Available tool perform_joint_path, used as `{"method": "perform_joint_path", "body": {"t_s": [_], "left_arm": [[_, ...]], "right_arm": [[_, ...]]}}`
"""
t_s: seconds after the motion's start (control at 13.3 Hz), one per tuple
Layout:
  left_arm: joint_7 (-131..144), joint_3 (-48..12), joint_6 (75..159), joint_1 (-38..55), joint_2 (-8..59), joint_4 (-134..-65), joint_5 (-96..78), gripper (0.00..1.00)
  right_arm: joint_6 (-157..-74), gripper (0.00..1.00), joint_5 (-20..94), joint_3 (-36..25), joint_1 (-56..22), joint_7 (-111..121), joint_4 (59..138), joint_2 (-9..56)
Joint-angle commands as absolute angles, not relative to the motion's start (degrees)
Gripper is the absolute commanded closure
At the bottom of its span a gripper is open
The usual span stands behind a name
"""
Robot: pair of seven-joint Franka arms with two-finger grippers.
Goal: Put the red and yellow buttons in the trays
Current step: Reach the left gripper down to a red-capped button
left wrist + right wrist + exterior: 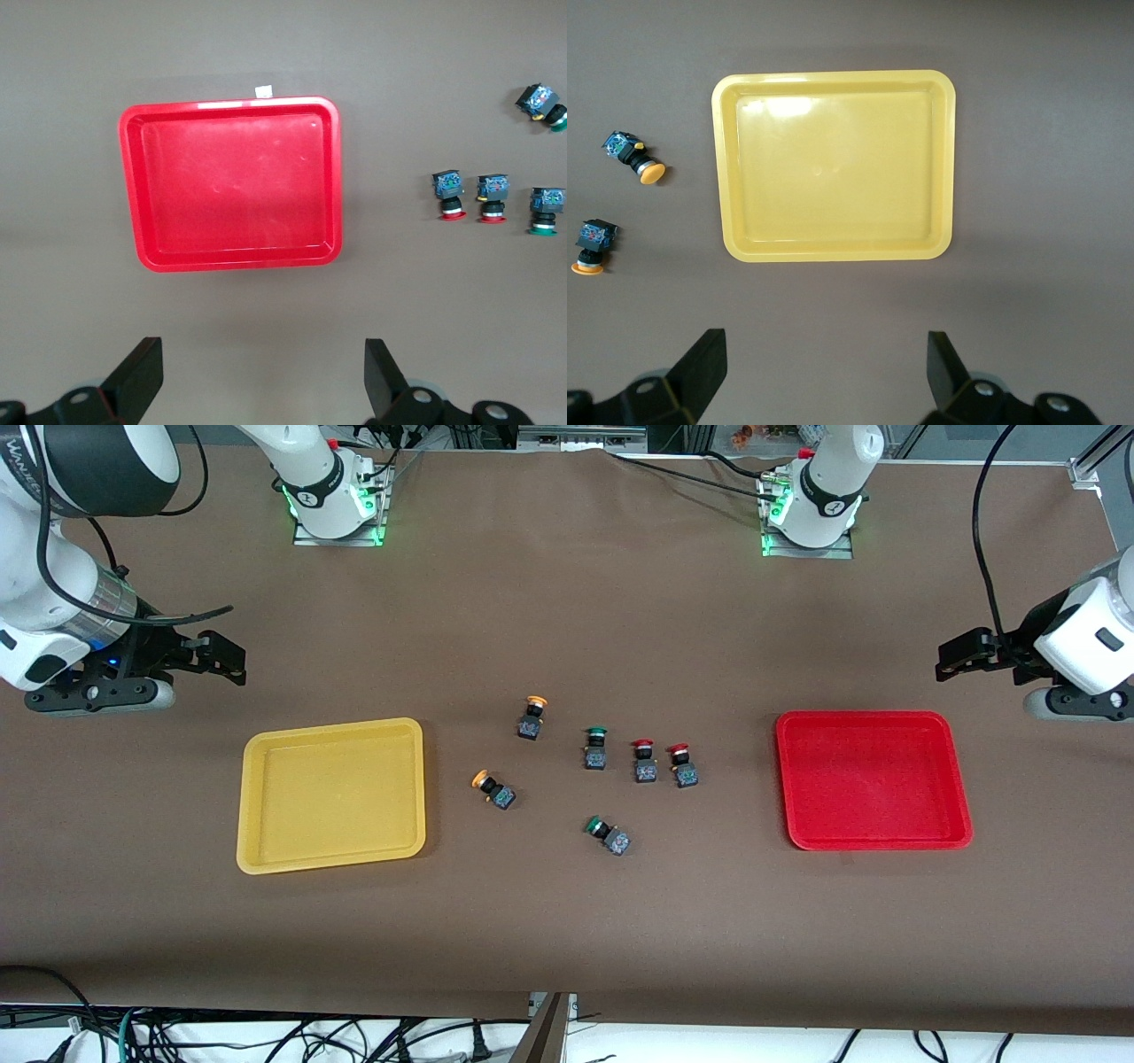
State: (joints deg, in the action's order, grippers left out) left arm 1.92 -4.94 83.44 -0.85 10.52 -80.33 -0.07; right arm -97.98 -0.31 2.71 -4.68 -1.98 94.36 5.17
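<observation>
The yellow tray [332, 795] lies toward the right arm's end of the table, the red tray [873, 779] toward the left arm's end; both hold nothing. Between them stand two yellow-capped buttons [532, 718] [493, 788] and two red-capped buttons [644, 760] [682, 765]. My right gripper [220, 659] hangs open over bare table beside the yellow tray [833, 159], its jaws [827, 367] empty; the yellow buttons [629, 155] [592, 243] show there. My left gripper [959, 655] hangs open over bare table beside the red tray [230, 177], empty [264, 372]; the red buttons [450, 192] [492, 195] show there.
Two green-capped buttons sit among the others: one [595, 747] upright beside the red pair, one [608, 834] lying tipped nearer the front camera. The table's front edge, with cables below it, runs along the bottom of the front view.
</observation>
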Motion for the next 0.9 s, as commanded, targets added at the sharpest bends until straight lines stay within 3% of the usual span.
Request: {"method": "perform_joint_path", "body": {"t_s": [0.0,0.23,0.83], "left_arm": [[5.51,-4.92,82.44,4.55,12.48,-78.05,0.70,0.00],[12.21,-5.10,83.32,7.63,15.89,-77.96,-2.00,0.00],[16.96,-5.10,102.98,15.64,31.09,-78.92,-3.34,0.00]], "right_arm": [[-97.47,0.00,-0.26,3.16,-4.22,-2.37,92.72,5.89],[-97.47,0.00,-0.26,3.16,-4.22,-2.37,92.72,5.89],[-97.47,0.00,-0.18,3.16,-4.31,-2.46,92.72,5.89]]}}
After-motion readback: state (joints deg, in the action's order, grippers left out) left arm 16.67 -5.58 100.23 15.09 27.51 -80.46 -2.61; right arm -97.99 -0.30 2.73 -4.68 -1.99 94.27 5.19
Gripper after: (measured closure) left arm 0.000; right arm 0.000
